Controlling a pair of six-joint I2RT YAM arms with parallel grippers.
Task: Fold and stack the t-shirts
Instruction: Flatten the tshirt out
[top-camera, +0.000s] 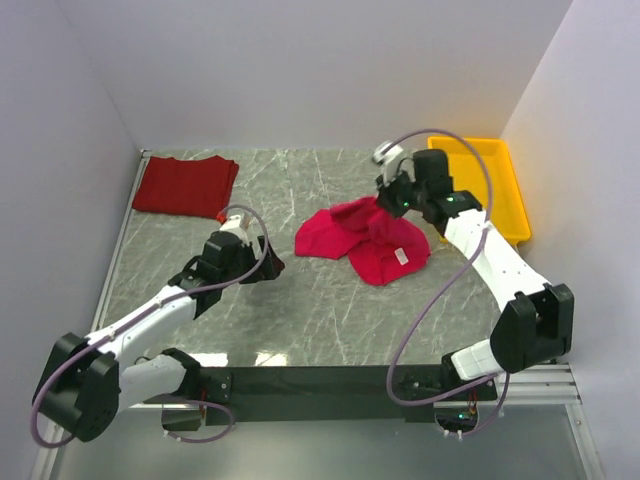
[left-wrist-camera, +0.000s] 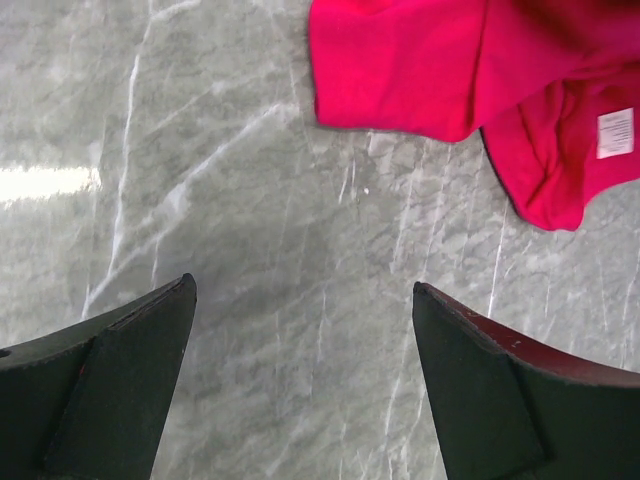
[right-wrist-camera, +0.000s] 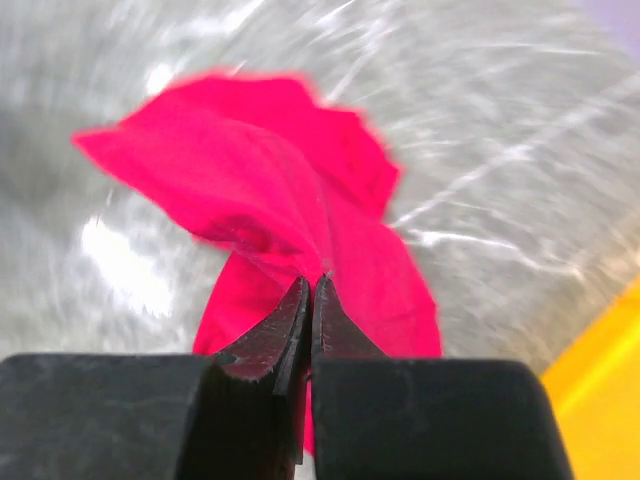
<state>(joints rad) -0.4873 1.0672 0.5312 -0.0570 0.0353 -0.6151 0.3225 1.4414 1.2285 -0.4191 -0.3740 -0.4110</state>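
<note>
A crumpled crimson-pink t-shirt (top-camera: 365, 238) with a small white neck tag (top-camera: 401, 256) lies mid-table. My right gripper (top-camera: 388, 201) is shut on its far right edge, and cloth drapes down from the closed tips (right-wrist-camera: 312, 285); the pink t-shirt (right-wrist-camera: 260, 170) takes up the middle of that wrist view. A darker brick-red t-shirt (top-camera: 186, 185) lies folded flat at the far left corner. My left gripper (top-camera: 268, 264) hovers open over bare marble, left of the pink t-shirt (left-wrist-camera: 420, 70), with nothing between its fingers (left-wrist-camera: 120, 370).
A yellow plastic tray (top-camera: 492, 185) stands at the far right, just behind my right arm. White walls close in the table on three sides. Grey marble tabletop (top-camera: 320, 310) lies between the arms.
</note>
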